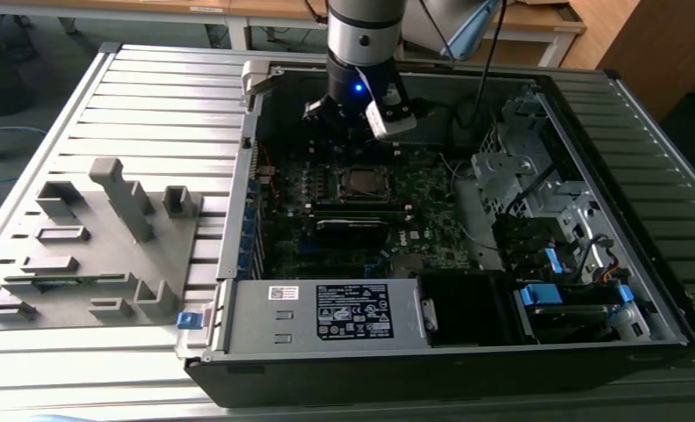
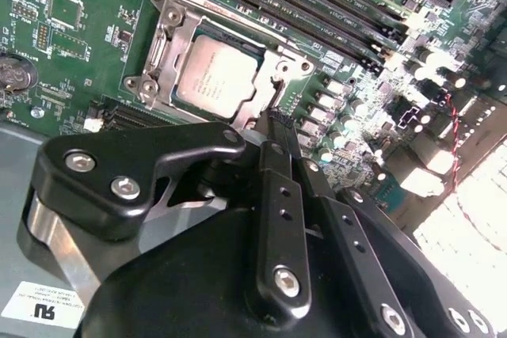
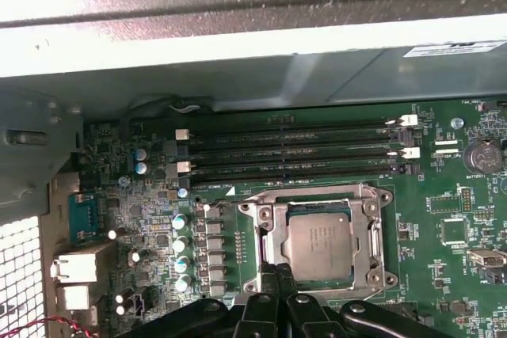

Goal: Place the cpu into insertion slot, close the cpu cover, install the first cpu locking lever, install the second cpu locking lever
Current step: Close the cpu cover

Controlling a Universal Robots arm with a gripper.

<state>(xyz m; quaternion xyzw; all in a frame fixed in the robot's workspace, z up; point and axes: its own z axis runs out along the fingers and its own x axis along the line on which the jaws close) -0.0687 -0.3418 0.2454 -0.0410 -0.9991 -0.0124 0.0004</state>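
Silver-grey cpu (image 3: pixel 321 247) lies in its socket, with the cpu cover (image 3: pixel 371 247) flat around it. The jaws, pressed together on nothing, hang at one socket edge. Memory slots (image 3: pixel 293 152) line the opposite edge, and capacitors (image 3: pixel 181 243) crowd a third.

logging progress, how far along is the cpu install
Done: the cpu is seated and the cover lies flat over it. In hand: the shut hand has its tips at the cover's edge, in the first wrist view. Left: the levers; whether either is latched cannot be told.
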